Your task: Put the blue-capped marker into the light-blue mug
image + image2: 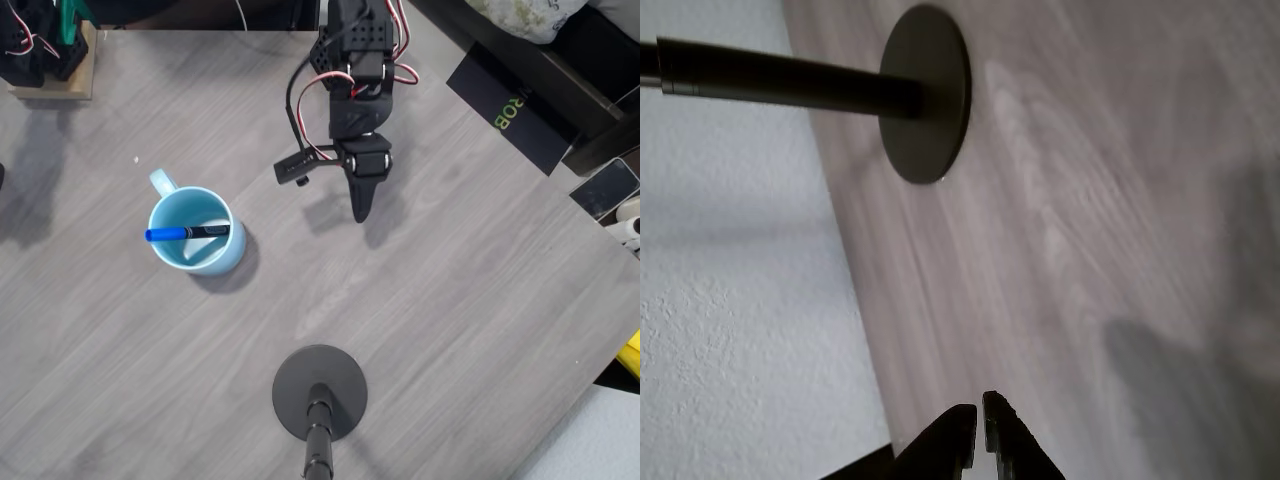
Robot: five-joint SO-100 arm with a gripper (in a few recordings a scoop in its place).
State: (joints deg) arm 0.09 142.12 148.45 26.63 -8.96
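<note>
In the overhead view the light-blue mug (196, 231) stands on the grey wooden table, left of centre, its handle pointing up-left. The blue-capped marker (186, 233) lies across the inside of the mug, blue cap to the left, black barrel to the right. My black gripper (360, 212) hangs over the table well to the right of the mug, pointing down the picture, its fingers together with nothing between them. In the wrist view the gripper (978, 412) shows two dark fingertips almost touching over bare table.
A black round stand base with a pole (320, 392) sits at the table's near edge, also seen as the stand base (927, 93). A wooden block holding dark parts (52, 62) is at the top left. Dark items lie beyond the table's right edge.
</note>
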